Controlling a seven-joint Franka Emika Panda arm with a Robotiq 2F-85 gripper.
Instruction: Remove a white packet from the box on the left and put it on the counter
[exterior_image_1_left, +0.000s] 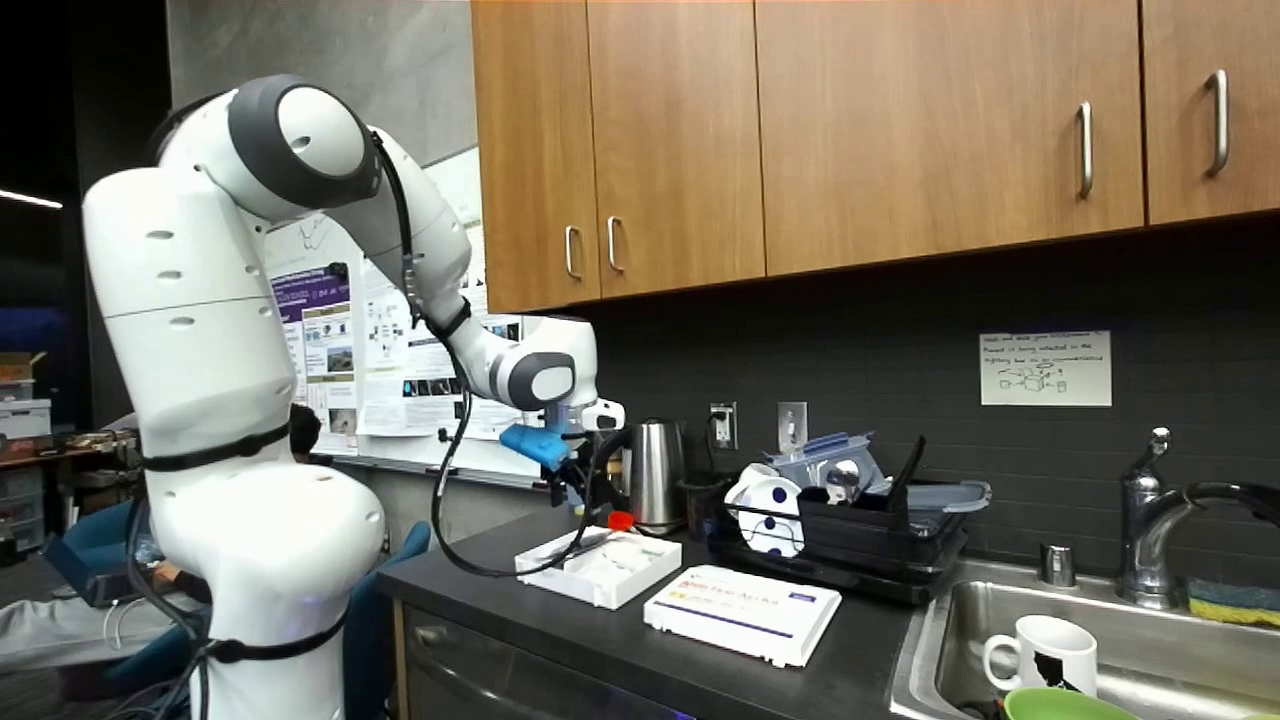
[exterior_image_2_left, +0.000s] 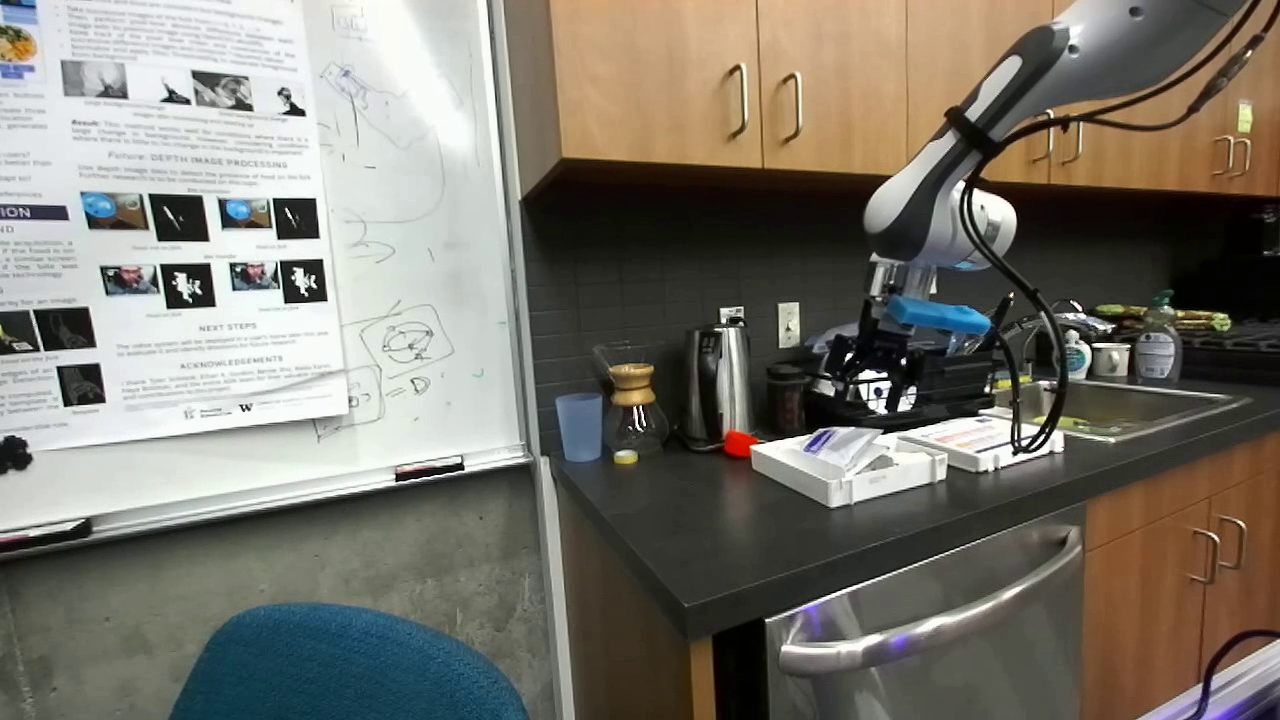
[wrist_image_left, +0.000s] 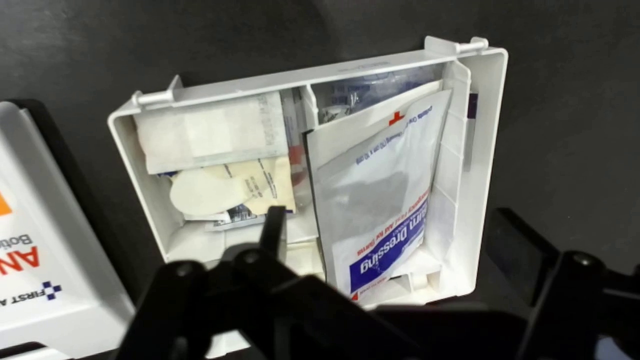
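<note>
The box is an open shallow white tray on the counter, seen in both exterior views (exterior_image_1_left: 640, 585) (exterior_image_2_left: 890, 485) and in the wrist view (wrist_image_left: 492, 150). A white packet printed "Burn Dressing" (wrist_image_left: 370, 200) lies tilted in its wide compartment, over another packet with a red cross. The white packet also rises above the rim in an exterior view (exterior_image_2_left: 840, 445). The counter (exterior_image_1_left: 480, 590) (exterior_image_2_left: 660, 530) (wrist_image_left: 575, 125) is dark grey. My gripper (exterior_image_1_left: 572, 485) (exterior_image_2_left: 885, 375) (wrist_image_left: 392, 220) is open and empty above the box, its fingers spread either side of the packet in the wrist view.
A closed white first-aid box (exterior_image_1_left: 740, 610) (exterior_image_2_left: 980, 440) (wrist_image_left: 55, 280) lies beside the open one. Behind stand a steel kettle (exterior_image_1_left: 655, 470) (exterior_image_2_left: 720, 385), a red object (exterior_image_1_left: 620, 521) (exterior_image_2_left: 740, 444) and a black dish rack (exterior_image_1_left: 850, 545). The sink (exterior_image_1_left: 920, 650) is further along.
</note>
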